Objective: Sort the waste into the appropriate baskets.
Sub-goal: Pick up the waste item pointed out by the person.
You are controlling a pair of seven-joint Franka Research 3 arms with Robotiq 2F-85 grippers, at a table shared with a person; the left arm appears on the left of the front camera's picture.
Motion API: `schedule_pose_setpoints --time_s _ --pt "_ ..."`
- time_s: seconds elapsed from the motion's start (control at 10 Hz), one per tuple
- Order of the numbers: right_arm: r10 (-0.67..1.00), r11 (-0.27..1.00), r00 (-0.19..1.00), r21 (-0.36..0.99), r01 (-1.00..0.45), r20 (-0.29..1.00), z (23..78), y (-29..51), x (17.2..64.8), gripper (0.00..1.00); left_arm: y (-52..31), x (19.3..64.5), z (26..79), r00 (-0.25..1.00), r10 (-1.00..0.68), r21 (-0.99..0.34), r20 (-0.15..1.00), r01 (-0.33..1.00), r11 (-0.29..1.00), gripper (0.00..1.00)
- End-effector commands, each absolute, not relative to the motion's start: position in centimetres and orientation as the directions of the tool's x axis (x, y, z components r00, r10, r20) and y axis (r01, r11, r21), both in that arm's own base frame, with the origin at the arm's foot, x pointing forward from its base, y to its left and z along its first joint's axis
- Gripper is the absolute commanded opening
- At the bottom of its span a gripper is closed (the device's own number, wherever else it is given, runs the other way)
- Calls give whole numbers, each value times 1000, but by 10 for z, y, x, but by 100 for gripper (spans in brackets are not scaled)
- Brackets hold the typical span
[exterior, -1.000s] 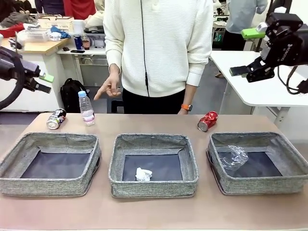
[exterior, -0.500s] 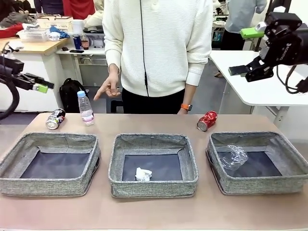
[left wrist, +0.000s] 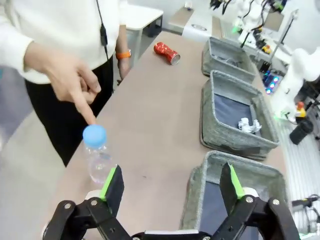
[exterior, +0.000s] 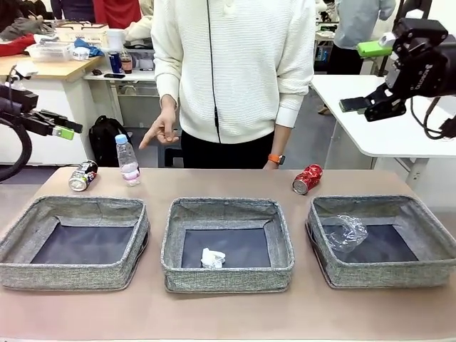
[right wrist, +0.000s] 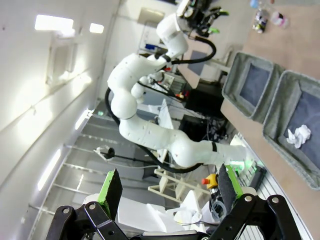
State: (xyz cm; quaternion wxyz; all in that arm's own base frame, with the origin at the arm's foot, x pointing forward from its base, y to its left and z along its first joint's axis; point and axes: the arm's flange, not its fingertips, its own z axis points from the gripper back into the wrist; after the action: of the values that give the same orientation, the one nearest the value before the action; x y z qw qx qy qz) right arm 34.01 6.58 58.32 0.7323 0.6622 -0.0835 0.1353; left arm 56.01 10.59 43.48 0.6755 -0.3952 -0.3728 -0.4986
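Jaws are both gaping wide, empty. Crumpled white paper (exterior: 212,258) is lying in the middle bin (exterior: 228,276), clear cup (exterior: 345,233) in the right bin (exterior: 385,274); crushed red can (exterior: 308,179), bottle (exterior: 128,162) and dark can (exterior: 83,176) are sitting on the far tabletop (exterior: 228,313).

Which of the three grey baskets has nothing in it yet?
The basket at the robot's left: its dark bottom is bare, while the middle basket holds a crumpled paper ball and the right basket a clear plastic cup.

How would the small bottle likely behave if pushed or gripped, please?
The bottle stands upright, tall and narrow, so a push up high would probably tip it. It looks clear and seemingly empty, so likely light; its thin walls may dent when squeezed.
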Motion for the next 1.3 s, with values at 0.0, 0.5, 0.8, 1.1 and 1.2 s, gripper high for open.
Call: schedule_pose_setpoints --time_s 0.0,0.5,0.8,1.1,1.2 --pt "86 90 942 939 -333 326 584 66 342 100 97 593 396 123 -349 -80 929 987 137 100" --pt "86 90 942 939 -333 326 584 66 342 100 102 655 345 95 -362 9 927 961 276 100" --pt "86 90 942 939 -333 326 584 66 342 100 91 667 326 99 -404 4 909 969 247 100" --pt "86 90 942 939 -333 326 584 66 342 100 86 672 323 115 -419 -27 901 978 209 100" --pt "86 90 942 939 -333 326 584 66 342 100 86 673 324 119 -434 -33 893 979 200 100"
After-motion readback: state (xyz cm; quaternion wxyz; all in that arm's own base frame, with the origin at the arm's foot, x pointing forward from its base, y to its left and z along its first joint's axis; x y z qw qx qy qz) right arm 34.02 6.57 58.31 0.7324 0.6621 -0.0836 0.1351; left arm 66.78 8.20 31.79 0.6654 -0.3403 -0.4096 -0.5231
